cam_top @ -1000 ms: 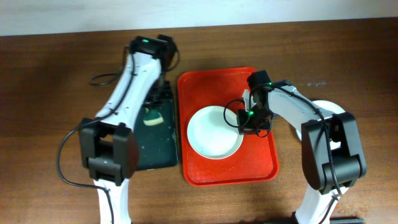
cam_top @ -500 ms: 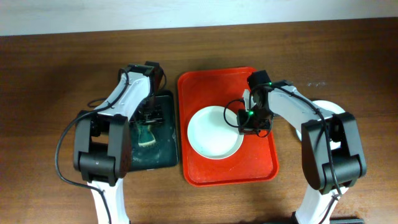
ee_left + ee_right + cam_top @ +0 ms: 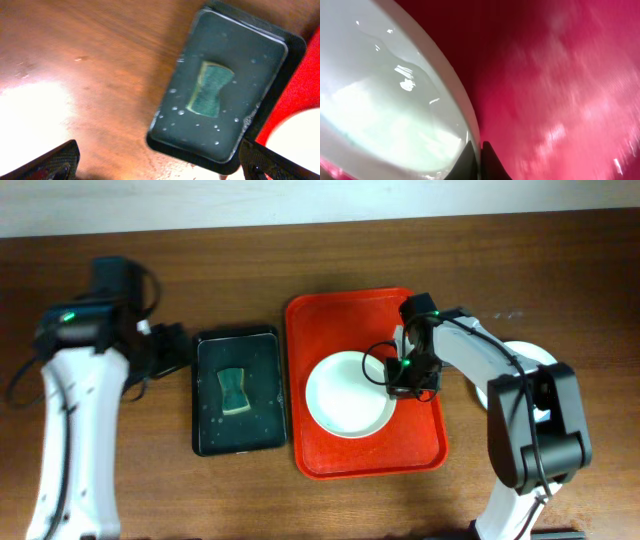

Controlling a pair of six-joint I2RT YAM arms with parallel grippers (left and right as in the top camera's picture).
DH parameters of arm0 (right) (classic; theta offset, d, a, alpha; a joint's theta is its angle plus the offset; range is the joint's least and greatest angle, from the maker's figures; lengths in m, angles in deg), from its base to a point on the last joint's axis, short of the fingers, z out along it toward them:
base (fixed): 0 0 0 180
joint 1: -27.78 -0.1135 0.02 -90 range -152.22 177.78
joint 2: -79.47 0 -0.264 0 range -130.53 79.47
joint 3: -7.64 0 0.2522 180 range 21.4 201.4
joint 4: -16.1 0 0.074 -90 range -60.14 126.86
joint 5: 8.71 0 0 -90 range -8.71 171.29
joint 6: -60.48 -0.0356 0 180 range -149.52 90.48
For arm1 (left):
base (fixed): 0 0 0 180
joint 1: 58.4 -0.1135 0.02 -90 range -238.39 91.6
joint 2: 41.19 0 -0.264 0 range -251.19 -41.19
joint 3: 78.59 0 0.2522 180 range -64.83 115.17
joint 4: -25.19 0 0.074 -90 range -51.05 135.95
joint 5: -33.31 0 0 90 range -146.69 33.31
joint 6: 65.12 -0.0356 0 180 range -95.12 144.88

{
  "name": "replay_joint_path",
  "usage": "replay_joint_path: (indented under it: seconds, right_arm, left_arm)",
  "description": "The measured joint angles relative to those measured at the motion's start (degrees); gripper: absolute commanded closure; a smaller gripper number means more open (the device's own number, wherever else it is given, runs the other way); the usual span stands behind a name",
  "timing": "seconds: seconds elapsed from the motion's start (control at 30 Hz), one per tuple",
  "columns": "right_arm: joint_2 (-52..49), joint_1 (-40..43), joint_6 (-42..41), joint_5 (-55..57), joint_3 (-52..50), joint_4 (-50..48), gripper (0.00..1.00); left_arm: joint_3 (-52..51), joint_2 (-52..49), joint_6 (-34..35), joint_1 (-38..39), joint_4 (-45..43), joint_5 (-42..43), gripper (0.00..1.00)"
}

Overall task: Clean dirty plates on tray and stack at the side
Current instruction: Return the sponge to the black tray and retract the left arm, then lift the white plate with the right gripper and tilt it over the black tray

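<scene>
One white plate (image 3: 347,395) lies in the red tray (image 3: 340,315). My right gripper (image 3: 402,376) is shut on the plate's right rim. In the right wrist view its fingertips (image 3: 470,159) pinch the plate's (image 3: 385,90) thin edge over the tray (image 3: 560,75). My left gripper (image 3: 172,350) hangs open over bare table, left of the black tray, with nothing in it. Its fingers (image 3: 50,164) stand wide apart in the left wrist view. Another pale plate (image 3: 528,352) lies on the table at the right, partly hidden by my right arm.
A black tray (image 3: 262,345) left of the red tray holds a green sponge (image 3: 234,391), also seen as sponge (image 3: 210,87) on the wet black tray (image 3: 250,45). Bare brown table (image 3: 120,490) surrounds both trays.
My left gripper opened, left the sponge in the black tray and swung away to the left. The right gripper stays shut on the plate's rim.
</scene>
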Motion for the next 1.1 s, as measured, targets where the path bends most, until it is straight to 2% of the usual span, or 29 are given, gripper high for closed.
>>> replay_joint_path:
  seconds: [0.1, 0.2, 0.33, 0.5, 0.67, 0.83, 1.1]
  right_arm:
    - [2.1, -0.1, -0.1, 1.0, 3.2, 6.4, 0.96]
    - [3.9, -1.4, -0.2, 2.1, 10.9, 14.2, 0.96]
    - [4.8, -7.2, -0.2, 2.6, 18.2, 15.8, 0.96]
    - [4.9, -19.1, -3.0, 5.7, 21.2, 7.2, 0.96]
    - [4.1, -30.4, -4.2, 16.9, 21.5, -6.2, 0.96]
    - [3.2, -36.1, -3.2, 30.1, 21.5, -11.5, 0.96]
    - [3.2, -38.9, -0.7, 44.5, 21.5, -12.2, 0.96]
  left_arm:
    - [0.0, 2.9, 0.0, -3.7, 1.9, 0.0, 0.00]
    - [0.0, 3.8, 0.0, -5.9, 2.3, 0.0, 0.01]
    - [0.0, 3.8, 0.0, -6.1, 2.3, 0.0, 0.01]
    - [0.0, 3.8, 0.0, -6.2, 2.3, 0.0, 0.00]
    - [0.0, 3.8, 0.0, -6.2, 2.3, 0.0, 0.01]
    - [0.0, 3.8, 0.0, -6.2, 2.3, 0.0, 0.01]
    - [0.0, 3.8, 0.0, -6.2, 2.3, 0.0, 0.01]
